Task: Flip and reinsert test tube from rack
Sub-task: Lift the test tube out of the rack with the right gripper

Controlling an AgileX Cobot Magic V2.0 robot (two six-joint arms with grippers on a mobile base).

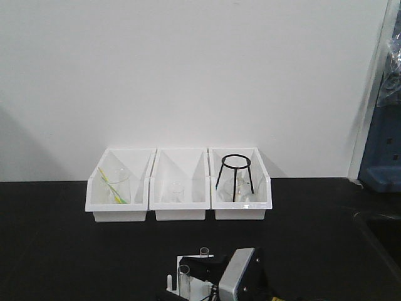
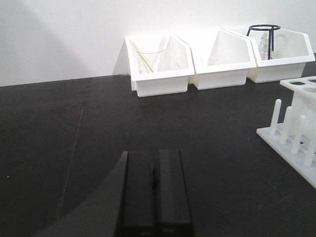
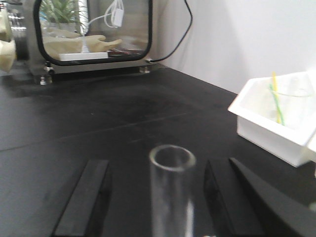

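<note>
The white rack [image 2: 296,129] stands on the black table at the right of the left wrist view, with short pegs along its near side. In the front view it sits at the bottom edge [image 1: 188,262] with two clear test tubes upright in it, one nearer [image 1: 183,276] and one farther [image 1: 204,252]. My right gripper [image 3: 157,197] is open, and a clear test tube [image 3: 172,187] stands open end up between its fingers [image 3: 85,195] without touching them. My left gripper [image 2: 153,190] is shut and empty, low over the bare table left of the rack.
Three white bins stand in a row by the back wall: the left one [image 1: 119,187] holds a beaker with green-yellow sticks, the middle one [image 1: 180,188] a small glass, the right one [image 1: 241,185] a black wire tripod. A glass-fronted box [image 3: 91,34] stands far left.
</note>
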